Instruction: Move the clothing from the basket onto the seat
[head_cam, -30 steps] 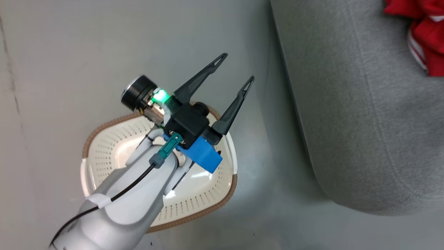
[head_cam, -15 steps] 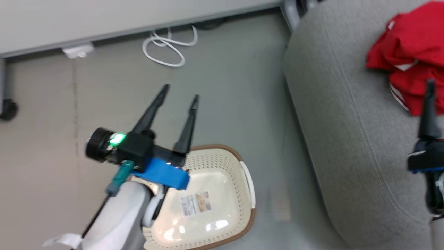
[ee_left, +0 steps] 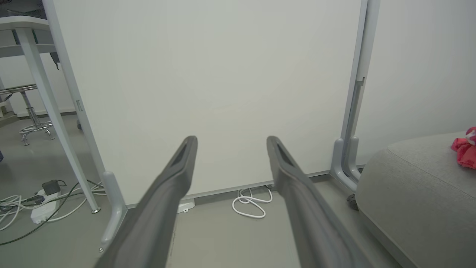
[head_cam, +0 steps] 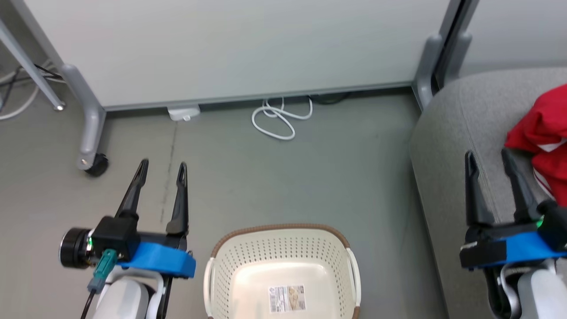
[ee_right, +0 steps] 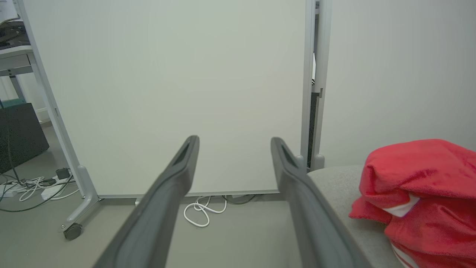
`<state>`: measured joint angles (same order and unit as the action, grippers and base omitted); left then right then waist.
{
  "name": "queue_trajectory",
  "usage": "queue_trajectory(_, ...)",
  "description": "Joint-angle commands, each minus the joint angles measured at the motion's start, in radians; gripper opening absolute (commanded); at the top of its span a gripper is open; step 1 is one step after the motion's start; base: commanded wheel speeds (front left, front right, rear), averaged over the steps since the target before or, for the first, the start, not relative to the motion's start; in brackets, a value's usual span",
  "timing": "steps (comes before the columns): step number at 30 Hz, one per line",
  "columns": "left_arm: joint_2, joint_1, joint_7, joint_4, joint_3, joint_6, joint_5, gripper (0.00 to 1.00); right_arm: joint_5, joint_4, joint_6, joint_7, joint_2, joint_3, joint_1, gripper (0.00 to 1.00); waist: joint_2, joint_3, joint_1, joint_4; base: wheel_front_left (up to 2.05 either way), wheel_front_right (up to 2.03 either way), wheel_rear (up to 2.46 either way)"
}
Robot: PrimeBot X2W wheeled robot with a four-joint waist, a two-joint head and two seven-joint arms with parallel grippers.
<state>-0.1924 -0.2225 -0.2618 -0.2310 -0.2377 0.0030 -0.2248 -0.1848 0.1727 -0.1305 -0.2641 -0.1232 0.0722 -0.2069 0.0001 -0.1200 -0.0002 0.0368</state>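
Basket (head_cam: 283, 230) looks empty, clothing (head_cam: 545, 133) on seat (head_cam: 452, 133) — left tool (head_cam: 162, 165), right tool (head_cam: 487, 153) wide open, holding nothing — park both clear of clothing.

Cream-white plastic laundry basket (head_cam: 283, 252) w/ perforated sides & brown woven-look rim: upright, open top, empty, barcode label (head_cam: 286, 297) flat on its floor. It sits bottom-centre in head view, near side cut off by the lower edge. Light grey fabric-upholstered sofa seat (head_cam: 447, 133), rounded edge w/ seam, is to the basket's right, apart from it. Bright red soft clothing (head_cam: 542, 133) w/ white stripes & trim lies bunched in a heap on the seat's top.
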Motion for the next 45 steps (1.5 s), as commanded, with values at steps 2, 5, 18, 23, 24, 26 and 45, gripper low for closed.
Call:
queue_trajectory(2,0.006,0.036,-0.005,0.003,0.023,-0.006,0.014,1.00,0.012,-0.008,0.000,0.000,0.014,0.004,0.046,1.00,-0.0001,0.052,0.0002,0.030,0.00,0.00,0.00)
queue_trajectory(5,0.021,0.077,-0.005,0.007,0.045,-0.013,0.027,1.00,0.032,-0.013,0.000,0.000,0.023,0.014,0.086,1.00,-0.0001,0.078,0.0002,0.030,0.00,0.00,0.00)
queue_trajectory(18,0.067,0.178,-0.005,-0.002,0.107,-0.063,0.054,1.00,0.060,-0.005,0.000,0.000,0.064,0.050,0.205,1.00,-0.0001,0.122,0.0002,0.022,0.00,0.00,0.00)
queue_trajectory(23,0.080,0.169,-0.004,-0.017,0.112,-0.080,0.066,1.00,0.062,0.000,0.000,0.000,0.068,0.059,0.198,1.00,-0.0001,0.120,0.0002,0.025,0.00,0.00,0.00)
queue_trajectory(24,0.079,0.175,0.000,-0.017,0.108,-0.078,0.061,0.00,0.054,-0.001,0.000,0.000,0.066,0.059,0.194,0.00,-0.0001,0.120,0.0002,0.024,0.00,0.00,0.00)
queue_trajectory(26,0.082,0.182,0.004,-0.032,0.107,-0.080,0.058,0.00,0.051,0.017,0.000,0.002,0.068,0.060,0.194,0.00,-0.0001,0.120,0.0003,0.025,0.00,0.00,0.00)
queue_trajectory(45,0.098,0.173,0.096,-0.040,0.166,-0.093,-0.290,0.00,-0.304,0.041,0.000,0.096,0.071,0.056,0.172,0.00,-0.0001,0.119,0.0003,0.015,0.00,0.00,0.00)
